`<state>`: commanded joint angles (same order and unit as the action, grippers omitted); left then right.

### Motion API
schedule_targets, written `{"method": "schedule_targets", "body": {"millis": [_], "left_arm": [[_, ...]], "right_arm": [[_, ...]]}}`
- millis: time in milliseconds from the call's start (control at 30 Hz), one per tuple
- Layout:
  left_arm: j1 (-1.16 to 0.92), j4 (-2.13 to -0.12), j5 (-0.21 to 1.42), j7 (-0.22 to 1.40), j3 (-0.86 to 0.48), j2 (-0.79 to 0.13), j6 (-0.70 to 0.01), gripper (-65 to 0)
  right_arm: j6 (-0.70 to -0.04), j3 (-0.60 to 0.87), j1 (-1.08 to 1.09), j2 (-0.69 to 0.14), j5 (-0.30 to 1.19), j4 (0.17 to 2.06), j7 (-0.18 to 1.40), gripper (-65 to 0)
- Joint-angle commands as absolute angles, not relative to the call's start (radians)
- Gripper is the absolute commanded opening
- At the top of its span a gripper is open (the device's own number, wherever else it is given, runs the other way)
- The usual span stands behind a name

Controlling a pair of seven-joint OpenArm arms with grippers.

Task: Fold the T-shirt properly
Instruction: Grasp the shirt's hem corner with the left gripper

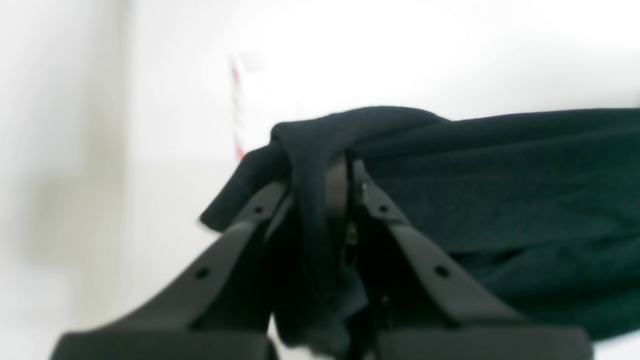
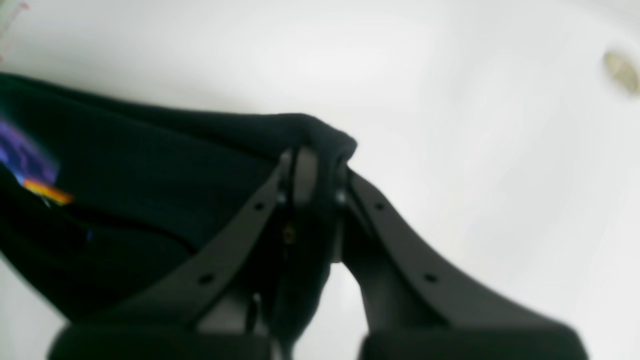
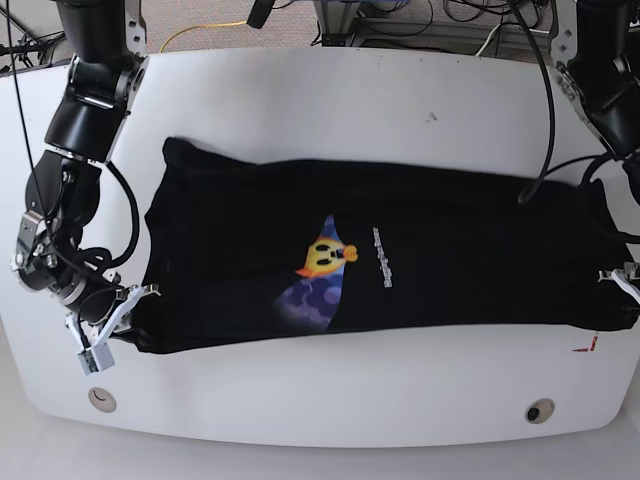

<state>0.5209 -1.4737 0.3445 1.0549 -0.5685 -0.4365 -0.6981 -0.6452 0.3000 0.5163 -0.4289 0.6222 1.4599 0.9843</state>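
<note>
Black T-shirt (image 3: 400, 265) lies spread across the white table (image 3: 400, 110). Right gripper (image 2: 315, 170) pinches its corner at eight o'clock; left gripper (image 1: 345, 175) clamps the opposite edge at four o'clock.

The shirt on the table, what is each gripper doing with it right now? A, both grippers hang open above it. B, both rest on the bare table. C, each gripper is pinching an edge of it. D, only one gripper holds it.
C: the left gripper and the right gripper are each closed on a bunched edge of the shirt.
</note>
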Motion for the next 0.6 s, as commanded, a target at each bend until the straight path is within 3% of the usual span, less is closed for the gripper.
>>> {"method": "schedule_targets", "body": {"millis": [333, 600], "left_arm": [[0.858, -1.538, 0.338, 1.144, -0.559, -0.433, -0.698, -65.0], [1.144, -1.475, 0.341, 1.138, -0.464, -0.473, -0.698, -65.0]], "right_arm": [[-0.645, 0.136, 0.849, -0.559, 0.622, 1.452, 0.998, -65.0], [-0.654, 0.024, 1.175, -0.625, 0.624, 1.391, 1.043, -65.0]]}}
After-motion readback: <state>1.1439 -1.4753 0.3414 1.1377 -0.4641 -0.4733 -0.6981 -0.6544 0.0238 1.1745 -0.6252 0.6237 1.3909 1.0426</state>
